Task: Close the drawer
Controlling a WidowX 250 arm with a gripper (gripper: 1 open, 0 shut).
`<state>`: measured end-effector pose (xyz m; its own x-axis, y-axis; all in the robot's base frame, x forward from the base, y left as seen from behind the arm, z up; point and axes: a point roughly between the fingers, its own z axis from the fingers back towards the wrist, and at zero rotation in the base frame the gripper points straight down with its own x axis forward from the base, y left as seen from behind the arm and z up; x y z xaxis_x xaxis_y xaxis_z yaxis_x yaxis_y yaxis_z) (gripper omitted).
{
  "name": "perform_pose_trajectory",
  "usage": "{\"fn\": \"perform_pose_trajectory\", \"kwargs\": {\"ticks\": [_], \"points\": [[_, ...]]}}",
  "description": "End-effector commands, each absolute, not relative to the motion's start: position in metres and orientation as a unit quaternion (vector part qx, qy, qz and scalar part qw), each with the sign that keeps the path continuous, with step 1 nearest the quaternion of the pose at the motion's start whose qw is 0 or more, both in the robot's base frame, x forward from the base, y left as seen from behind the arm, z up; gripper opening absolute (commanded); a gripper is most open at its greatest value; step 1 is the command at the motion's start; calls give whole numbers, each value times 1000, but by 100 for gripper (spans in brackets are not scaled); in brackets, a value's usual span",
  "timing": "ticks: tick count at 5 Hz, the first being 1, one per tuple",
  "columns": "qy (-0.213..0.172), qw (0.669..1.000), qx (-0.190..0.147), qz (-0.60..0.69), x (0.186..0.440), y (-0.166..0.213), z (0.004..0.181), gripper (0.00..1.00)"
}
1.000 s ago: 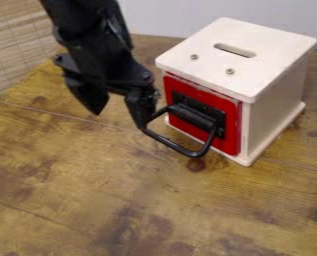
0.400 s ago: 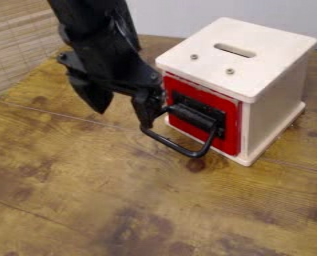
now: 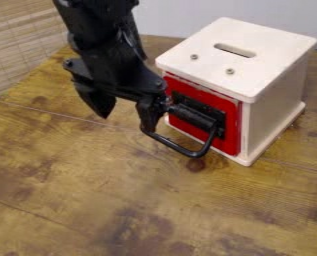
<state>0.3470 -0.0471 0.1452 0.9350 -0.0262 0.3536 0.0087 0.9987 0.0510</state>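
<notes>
Shift since the earlier frame: the gripper [image 3: 125,112] has moved a little rightward in view, toward the cabinet; the drawer and the cabinet look unchanged.
Arm: dark, entering from the top edge and reaching down at the upper left of the view, over the table.
Jaws: too dark and blurred to tell whether they are released or clenched; no object can be made out between them.
Drawer: the red-framed drawer [image 3: 224,108] with its black front panel sits in the front of the cabinet, seemingly pushed in.
Handle: a large black loop [image 3: 188,153] sticks out from the drawer front, low over the table, its near end beside the gripper; whether the two touch cannot be told.
Cabinet: a cream-white wooden box [image 3: 272,65], upright at the right, with a slot and two small round metal-looking fittings on top.
Table: brown wood-grained surface [image 3: 107,200] under the cabinet, with dark knots.
Background: a slatted, straw-coloured mat [image 3: 21,45] at the upper left and a pale wall [image 3: 188,10] behind the cabinet.
</notes>
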Motion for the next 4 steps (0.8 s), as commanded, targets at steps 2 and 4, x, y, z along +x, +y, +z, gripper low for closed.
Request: {"fn": "perform_pose_trajectory", "kwargs": {"ticks": [2,4], "points": [[-211,977,18,0,352,-47,161,100],[-218,976,19,13,352,-47,160,100]]}}
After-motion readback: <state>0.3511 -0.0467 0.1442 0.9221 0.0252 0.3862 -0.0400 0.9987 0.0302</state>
